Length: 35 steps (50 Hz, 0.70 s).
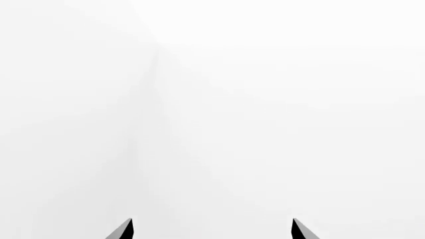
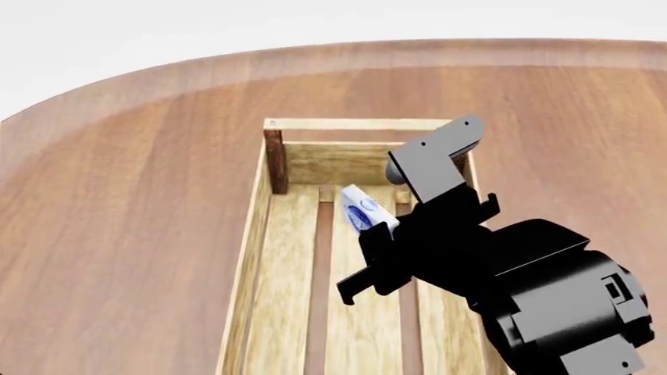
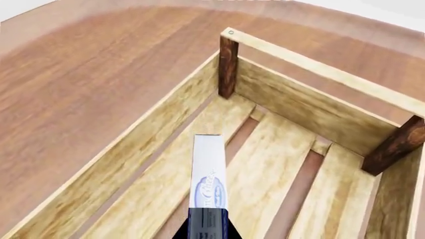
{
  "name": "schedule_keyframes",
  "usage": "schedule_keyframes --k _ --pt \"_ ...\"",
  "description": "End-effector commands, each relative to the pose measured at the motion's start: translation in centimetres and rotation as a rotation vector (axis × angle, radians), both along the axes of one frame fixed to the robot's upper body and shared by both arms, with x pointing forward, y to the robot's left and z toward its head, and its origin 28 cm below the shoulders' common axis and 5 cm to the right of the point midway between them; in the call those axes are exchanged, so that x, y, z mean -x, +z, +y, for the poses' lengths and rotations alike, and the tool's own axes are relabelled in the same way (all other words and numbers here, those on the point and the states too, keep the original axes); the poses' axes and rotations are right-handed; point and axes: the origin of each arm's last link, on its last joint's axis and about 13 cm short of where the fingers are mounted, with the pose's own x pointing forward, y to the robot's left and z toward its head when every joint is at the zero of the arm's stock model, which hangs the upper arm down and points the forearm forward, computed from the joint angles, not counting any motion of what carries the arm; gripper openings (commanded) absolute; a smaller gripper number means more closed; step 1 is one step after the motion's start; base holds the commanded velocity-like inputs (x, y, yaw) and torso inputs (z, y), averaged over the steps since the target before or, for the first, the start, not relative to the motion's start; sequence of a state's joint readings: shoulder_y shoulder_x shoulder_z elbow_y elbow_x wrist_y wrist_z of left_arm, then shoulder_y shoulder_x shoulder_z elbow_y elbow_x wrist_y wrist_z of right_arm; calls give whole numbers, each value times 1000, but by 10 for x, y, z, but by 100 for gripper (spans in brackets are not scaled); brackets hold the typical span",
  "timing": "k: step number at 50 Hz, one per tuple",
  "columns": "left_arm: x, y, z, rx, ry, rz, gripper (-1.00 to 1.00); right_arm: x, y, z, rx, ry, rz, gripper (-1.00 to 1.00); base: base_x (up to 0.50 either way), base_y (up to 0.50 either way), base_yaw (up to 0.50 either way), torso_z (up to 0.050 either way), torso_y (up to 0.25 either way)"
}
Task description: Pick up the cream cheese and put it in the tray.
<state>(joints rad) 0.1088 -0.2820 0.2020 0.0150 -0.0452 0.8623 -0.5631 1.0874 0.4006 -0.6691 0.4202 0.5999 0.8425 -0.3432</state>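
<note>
A: Where's everything?
B: Round wooden table (image 2: 125,203), with the tray (image 2: 255,258) on it.
A: And the arms?
B: The right gripper (image 2: 380,234) pinches the cream cheese (image 2: 361,209) above the tray's slats; the left gripper (image 1: 212,230) is spread, holding nothing.

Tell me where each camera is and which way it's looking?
Head view: up on the robot's head, looking forward and down at the table and tray; the right gripper shows.
Left wrist view: on the left arm, facing blank white; only the left gripper tips show.
Right wrist view: on the right arm, looking into the tray; its fingers show.
Head and right wrist views share the tray and cream cheese.
</note>
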Motion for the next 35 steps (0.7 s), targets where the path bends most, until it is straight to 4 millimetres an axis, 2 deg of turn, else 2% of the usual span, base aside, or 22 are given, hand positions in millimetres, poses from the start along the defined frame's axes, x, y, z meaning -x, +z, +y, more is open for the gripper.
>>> schedule_keyframes --k 1,35 --pt "0 0 0 4 -2 0 100 -1 4 0 -3 5 -19 -100 0 0 0 0 -115" --pt "1 1 1 8 -5 -1 100 0 0 -2 18 -7 -9 -100 0 0 0 0 -76"
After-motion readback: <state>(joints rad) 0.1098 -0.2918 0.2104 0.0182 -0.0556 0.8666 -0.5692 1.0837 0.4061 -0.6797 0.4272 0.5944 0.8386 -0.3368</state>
